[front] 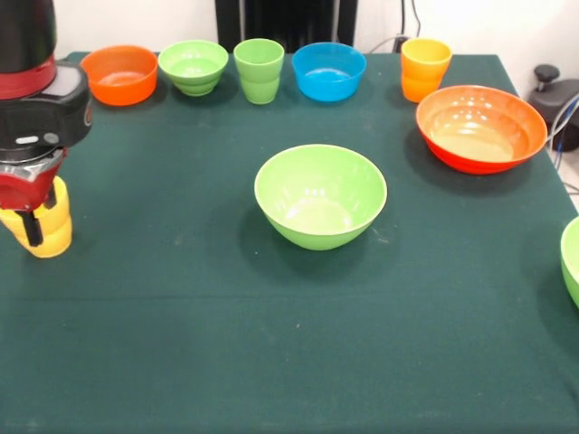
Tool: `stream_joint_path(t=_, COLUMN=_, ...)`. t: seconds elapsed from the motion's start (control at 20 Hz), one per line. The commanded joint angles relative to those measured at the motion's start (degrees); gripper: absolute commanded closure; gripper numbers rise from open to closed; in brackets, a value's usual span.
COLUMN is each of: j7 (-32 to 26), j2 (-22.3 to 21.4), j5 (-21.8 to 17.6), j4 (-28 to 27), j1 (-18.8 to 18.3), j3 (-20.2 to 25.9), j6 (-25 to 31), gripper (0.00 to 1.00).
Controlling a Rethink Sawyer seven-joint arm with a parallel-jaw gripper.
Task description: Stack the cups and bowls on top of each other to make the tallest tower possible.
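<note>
My gripper (34,231) is down at the table's left edge, right on the yellow cup (56,226), which stands upright under it; the gripper hides the cup's rim. Along the far edge stand a small orange bowl (119,74), a small light green bowl (193,66), a light green cup (259,70), a small blue bowl (328,70) and an orange-yellow cup (424,68). A large orange-red bowl (480,127) sits at the right. A large light green bowl (320,194) sits mid-table. Another light green bowl (572,258) is cut by the right edge. The purple bowl is out of view.
The table wears a dark green cloth (181,344). The black pedestal (285,18) stands behind the far edge. A black knobbed object (549,86) and cables lie off the table's right side.
</note>
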Motion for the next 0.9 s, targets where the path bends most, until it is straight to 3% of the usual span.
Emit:
stream_joint_path(t=0.05, j7=11.95, j2=0.90, j5=3.25, j4=3.65, j1=3.19, j3=2.08, j6=4.72, gripper=0.00)
stream_joint_path(t=0.9, j7=14.08, j2=-0.43, j5=9.13, j4=7.31, j1=8.99, j3=-0.60, j6=5.09, gripper=0.00)
